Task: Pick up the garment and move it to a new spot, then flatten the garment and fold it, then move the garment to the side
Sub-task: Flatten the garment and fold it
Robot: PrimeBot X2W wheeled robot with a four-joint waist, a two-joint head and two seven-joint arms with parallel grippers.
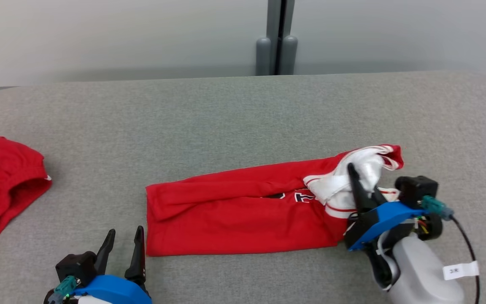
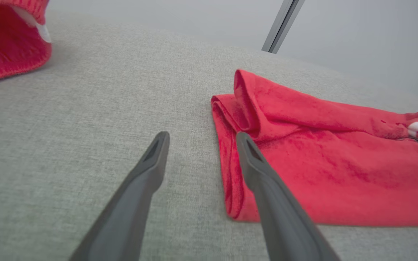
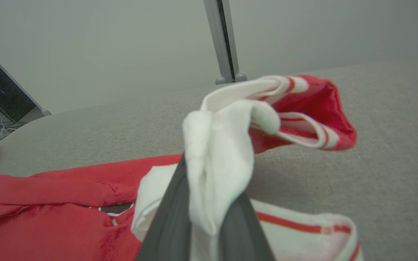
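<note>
Folding looks under way: the red garment lies in a long band right of the surface's middle, right hand clamped on its raised white-striped end, left hand spread idle near the front edge, so next that end wants carrying leftward.

A wide table covered in grey woven fabric carries a long, folded red cloth garment with white striped trim right of its middle, and a second crumpled red knit garment well apart at its left edge.
</note>
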